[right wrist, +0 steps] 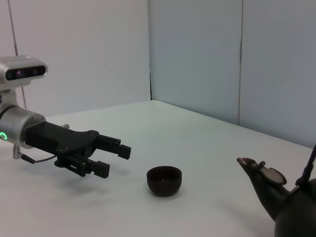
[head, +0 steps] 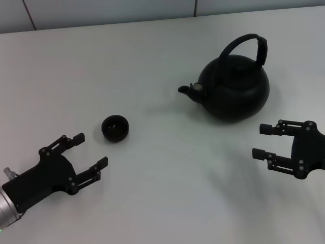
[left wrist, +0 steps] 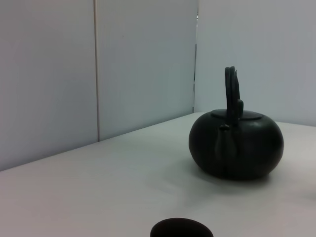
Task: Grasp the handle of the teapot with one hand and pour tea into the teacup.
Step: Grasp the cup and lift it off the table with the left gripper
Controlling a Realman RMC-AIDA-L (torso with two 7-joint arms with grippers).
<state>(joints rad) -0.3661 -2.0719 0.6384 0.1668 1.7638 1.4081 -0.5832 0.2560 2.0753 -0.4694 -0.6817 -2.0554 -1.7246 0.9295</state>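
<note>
Teapot [head: 234, 90] and teacup [head: 115, 127] both sit untouched on the white table [head: 152, 61]. In the head view the teapot sits in the upper right of the frame, upright, its short spout [head: 189, 90] pointing toward frame left and its handle [head: 249, 44] arching over the top. The teacup stands left of centre, upright, well apart from the teapot. The left gripper [head: 92, 151] is in the lower left of the frame, just below and to the left of the teacup, its two fingers spread apart and holding nothing. The right gripper [head: 264, 141] is at the right edge, just below the teapot and clear of it, its fingers also spread and empty, their tips pointing toward frame left. The left wrist view shows the teapot [left wrist: 236, 148] right of centre with the handle [left wrist: 230, 94] seen edge-on, and the teacup [left wrist: 181, 229] rim at the bottom edge. The right wrist view shows the teacup [right wrist: 164, 179] at lower centre, the left gripper [right wrist: 113, 157] spread open beside it on the left, and the spout [right wrist: 256, 175] at the lower right.
</note>
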